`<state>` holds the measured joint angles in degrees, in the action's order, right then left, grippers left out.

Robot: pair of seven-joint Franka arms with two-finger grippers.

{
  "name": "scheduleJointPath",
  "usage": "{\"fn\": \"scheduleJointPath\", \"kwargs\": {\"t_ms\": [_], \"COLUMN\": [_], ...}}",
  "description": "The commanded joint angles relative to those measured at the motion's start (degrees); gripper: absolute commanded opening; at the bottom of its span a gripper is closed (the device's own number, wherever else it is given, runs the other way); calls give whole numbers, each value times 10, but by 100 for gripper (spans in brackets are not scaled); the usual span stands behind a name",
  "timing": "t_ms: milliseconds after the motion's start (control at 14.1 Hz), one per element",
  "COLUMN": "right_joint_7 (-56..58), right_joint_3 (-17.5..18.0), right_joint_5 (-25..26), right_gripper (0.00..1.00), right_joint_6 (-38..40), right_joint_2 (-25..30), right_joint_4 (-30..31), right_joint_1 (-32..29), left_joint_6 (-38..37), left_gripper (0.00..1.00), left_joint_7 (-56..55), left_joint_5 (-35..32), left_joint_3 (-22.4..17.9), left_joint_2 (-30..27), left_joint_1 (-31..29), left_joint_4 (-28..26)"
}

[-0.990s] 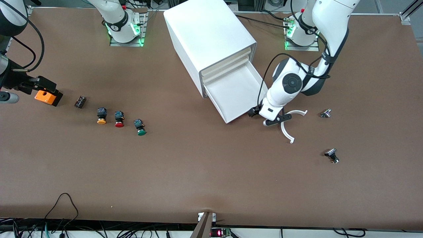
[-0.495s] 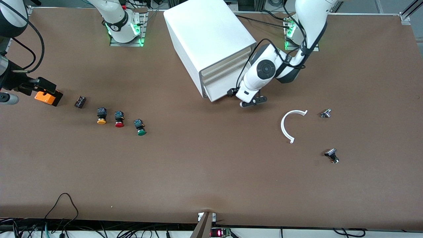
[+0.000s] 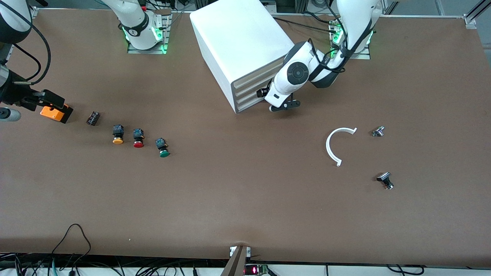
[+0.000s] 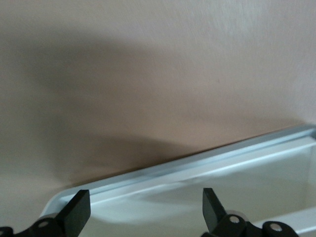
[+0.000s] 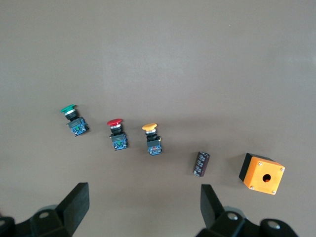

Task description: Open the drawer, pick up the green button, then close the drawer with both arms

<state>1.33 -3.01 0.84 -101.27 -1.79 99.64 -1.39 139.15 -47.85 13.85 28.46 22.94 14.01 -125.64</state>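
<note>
Upper centre of the front view, the left tool (image 3: 283,107) – fingers spread, empty – sits against the shut drawer (image 3: 251,102). Right tool (image 5: 143,210), wide open, hangs at the left edge; green button (image 3: 162,147) lies centre-left on the counter (image 3: 245,207).

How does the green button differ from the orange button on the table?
The green button has a green cap; the orange button has an orange one. The green one lies nearer the front camera and closer to the cabinet; the orange one lies closer to the orange box. Both have black bodies and lie on their sides.
</note>
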Motion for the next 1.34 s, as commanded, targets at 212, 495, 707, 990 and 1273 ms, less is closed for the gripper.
{"fn": "scheduleJointPath", "kwargs": {"t_ms": [212,495,707,990,1273], "right_joint_7": [8,9,8,10,-1], "right_joint_3": [1,1,2,4,11], "right_joint_5": [-3,-1,0,-1,6], "right_gripper": [100,100,100,100,100], "right_joint_6": [0,3,7,33,14], "right_joint_2": [-5,-4,-4,2,15], "right_joint_4": [-12,-16,-37,-45,-21], "right_joint_1": [-3,-2,0,0,1], "left_joint_6": [-125,-281,-383,-417,-416], "left_gripper": [100,100,100,100,100], "left_joint_7": [188,322,362,363,356], "left_joint_5": [6,-1,-53,-131,-127], "left_joint_3": [-88,-177,-225,-212,-219], "left_joint_2": [-98,-163,-201,-241,-239], "left_joint_1": [-118,-136,-135,-136,-142], "left_joint_4": [90,176,231,243,246]}}
